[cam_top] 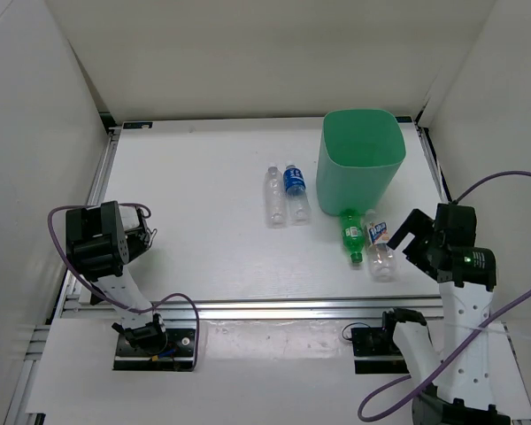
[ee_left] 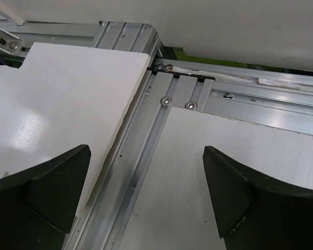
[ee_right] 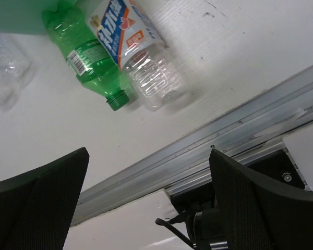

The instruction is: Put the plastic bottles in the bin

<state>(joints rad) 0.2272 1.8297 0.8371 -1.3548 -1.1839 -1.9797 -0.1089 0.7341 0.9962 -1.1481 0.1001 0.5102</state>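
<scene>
The right gripper point(ee_right: 147, 156) hangs wide open and empty near the green bottle point(cam_top: 351, 235) and the blue-red label bottle point(cam_top: 379, 243), which lie side by side just before the bin point(cam_top: 354, 188). It should close across one bottle's body only, not pushing its neighbour. The left gripper point(ee_left: 146, 151), far away, is open and empty too.

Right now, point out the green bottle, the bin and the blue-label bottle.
green bottle point(ee_right: 87, 66): right wrist view, on its mid-body.
bin point(cam_top: 358, 181): top external view, on its front wall.
blue-label bottle point(cam_top: 294, 183): top external view, on the blue label.
</scene>
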